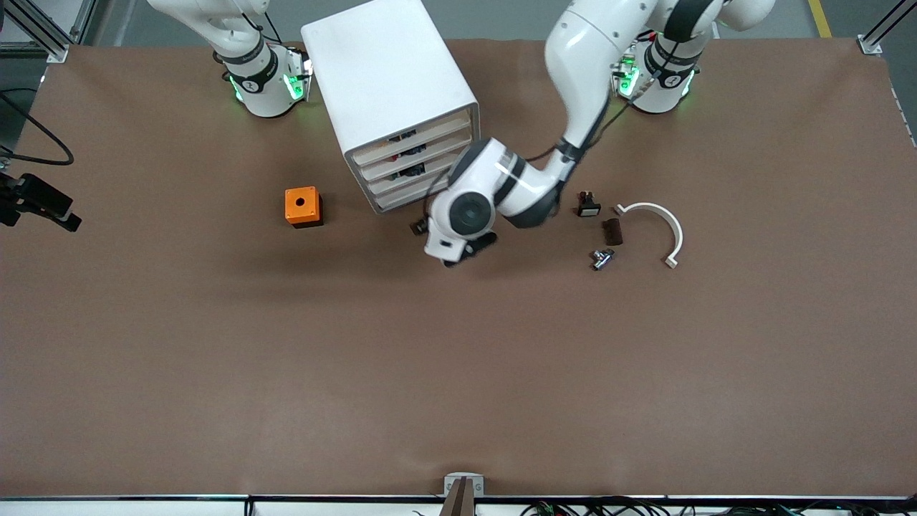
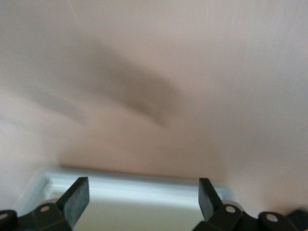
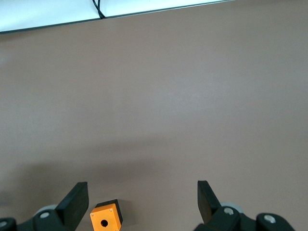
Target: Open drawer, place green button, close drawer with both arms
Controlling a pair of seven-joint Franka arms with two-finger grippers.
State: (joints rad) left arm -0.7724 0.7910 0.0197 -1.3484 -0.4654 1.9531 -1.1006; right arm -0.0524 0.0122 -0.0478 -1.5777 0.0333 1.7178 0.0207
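Observation:
The white four-drawer cabinet [image 1: 390,79] stands at the back middle of the table. Its third drawer from the top [image 1: 395,180] looks shut in the front view. My left gripper [image 1: 423,224] is low at the cabinet's front, by the lower drawers. In the left wrist view it [image 2: 143,187] is open, with a white drawer rim [image 2: 134,188] between its fingers; I cannot tell which drawer. My right gripper [image 3: 142,188] is open and empty, high up away from the orange box [image 3: 106,219], and is at the far left edge of the front view. No green-capped button shows in any view.
The orange box with a hole [image 1: 302,206] sits beside the cabinet toward the right arm's end. Toward the left arm's end lie a black-and-white switch [image 1: 588,205], a dark brown block [image 1: 612,231], a small grey part [image 1: 602,258] and a white curved piece [image 1: 668,216].

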